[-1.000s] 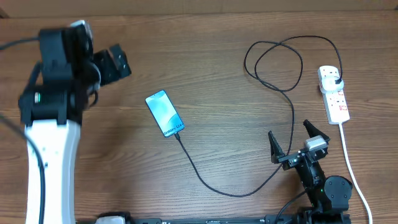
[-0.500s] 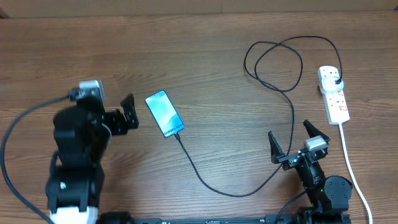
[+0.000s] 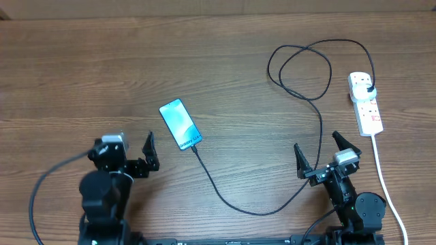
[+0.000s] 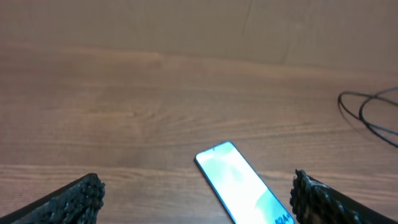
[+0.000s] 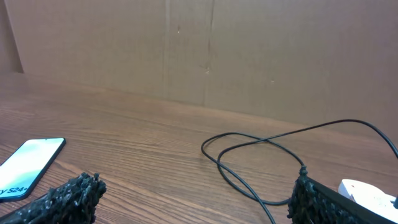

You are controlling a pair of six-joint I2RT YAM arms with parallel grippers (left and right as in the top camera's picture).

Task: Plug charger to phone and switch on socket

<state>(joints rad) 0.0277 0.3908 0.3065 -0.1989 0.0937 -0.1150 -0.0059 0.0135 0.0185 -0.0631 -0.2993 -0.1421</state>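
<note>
The phone (image 3: 181, 124) lies flat on the wooden table with its cyan screen lit; it also shows in the left wrist view (image 4: 244, 190) and the right wrist view (image 5: 26, 167). The black charger cable (image 3: 238, 203) runs from the phone's lower end in a curve, up into loops (image 5: 261, 163), to a white plug seated in the white socket strip (image 3: 366, 109). My left gripper (image 3: 136, 153) is open and empty, just lower left of the phone. My right gripper (image 3: 319, 154) is open and empty at the front right, beside the cable.
The socket's thick white cord (image 3: 385, 184) runs down the right side toward the table's front edge. A brown cardboard wall (image 5: 205, 50) stands behind the table. The bare wooden tabletop (image 3: 102, 68) spreads to the far left.
My left arm has swung down from the far left to the front, ending well above the table near the phone's lower left. Phone, cable, socket and right arm have not moved.
</note>
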